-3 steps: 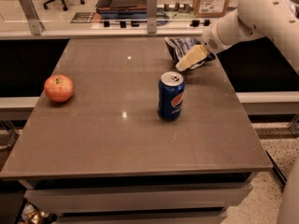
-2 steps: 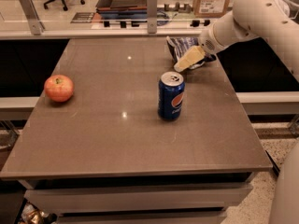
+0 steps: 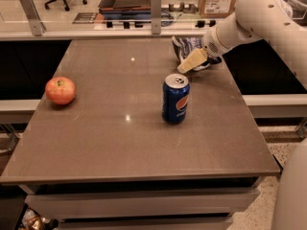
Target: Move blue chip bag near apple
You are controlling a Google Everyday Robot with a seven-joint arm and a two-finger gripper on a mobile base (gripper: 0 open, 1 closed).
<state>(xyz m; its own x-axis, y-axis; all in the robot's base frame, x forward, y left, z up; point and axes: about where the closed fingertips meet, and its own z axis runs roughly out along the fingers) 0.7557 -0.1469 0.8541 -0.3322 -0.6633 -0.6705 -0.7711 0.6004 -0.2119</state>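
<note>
The blue chip bag lies crumpled at the far right of the table, dark blue foil with white markings. My gripper reaches in from the right and sits at the bag's near side, over or against it; the arm covers the bag's right part. The apple, red-orange, rests near the table's left edge, far from the bag.
An upright blue Pepsi can stands mid-table, just in front of the gripper. The brown table ends in a raised rail with posts at the back. A cardboard box and trays lie beyond it.
The gripper has shifted very slightly left at the bag. The bag, can and apple have not moved.
</note>
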